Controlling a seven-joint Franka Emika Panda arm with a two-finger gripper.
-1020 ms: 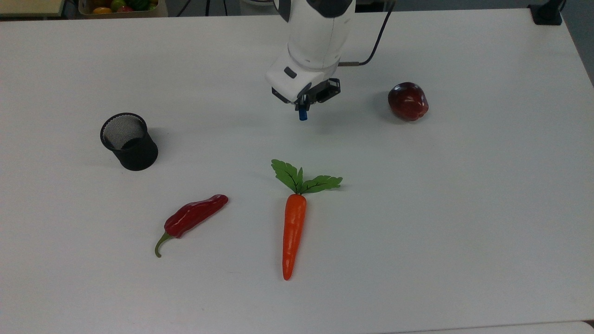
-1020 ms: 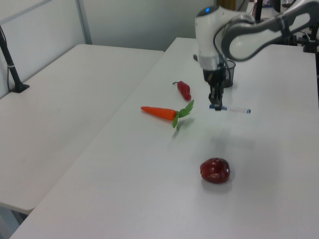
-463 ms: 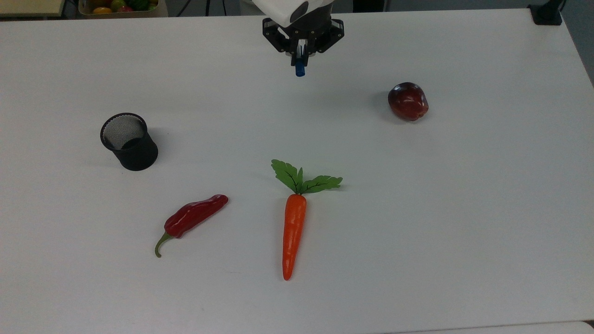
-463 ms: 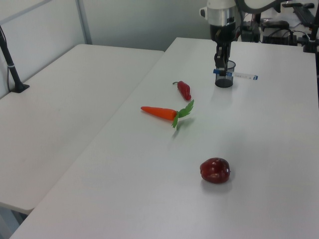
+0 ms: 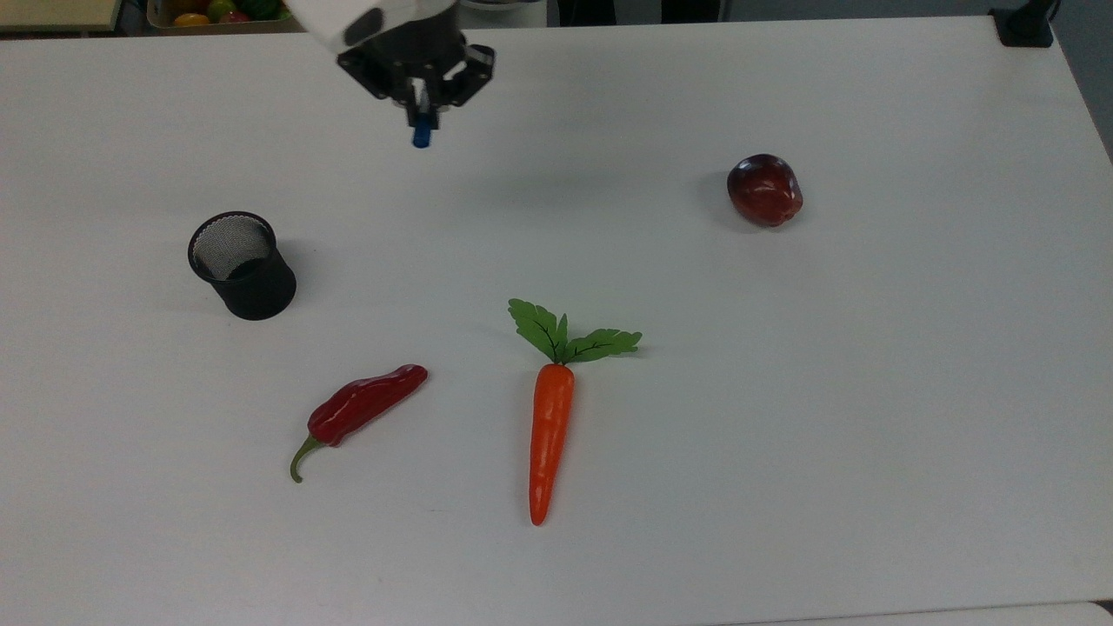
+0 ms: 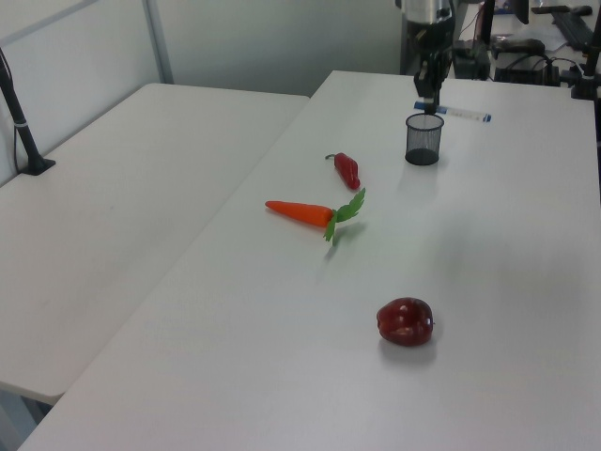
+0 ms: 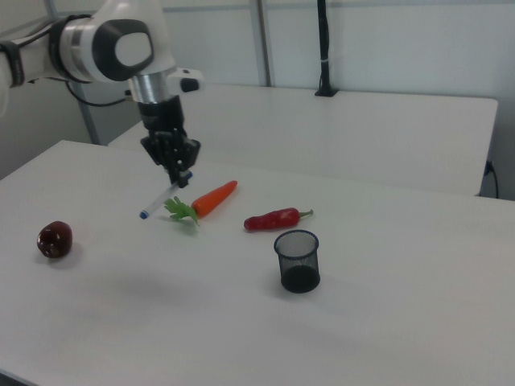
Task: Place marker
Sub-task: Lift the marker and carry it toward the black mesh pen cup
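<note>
Marker (image 6: pixel 452 113) is held off the table (image 5: pixel 869 391), clamped near its capped end between the two fingers of the gripper (image 5: pixel 422 111), which are closed on it. No writing can be read on it; a blue band is seen partway along the white barrel in the left view, and the blue cap (image 5: pixel 422 136) sticks out below the fingers in the top view. In the right view the marker (image 7: pixel 165 199) is tilted, its small blue end lowest.

The black mesh cup (image 5: pixel 242 265) is taken as the landmark. In the top view the gripper is placed above and to the right of the cup, well apart from it. In the left view the marker is seen just above the cup's (image 6: pixel 423 138) rim, lying nearly level, with most of the barrel reaching past the cup to the left view's right.

Right of the cup in the top view, a red chili pepper (image 5: pixel 361 409) is laid nearer the lower edge, then a carrot (image 5: pixel 549 426) with green leaves, and farthest right a dark red apple (image 5: pixel 764 189).
</note>
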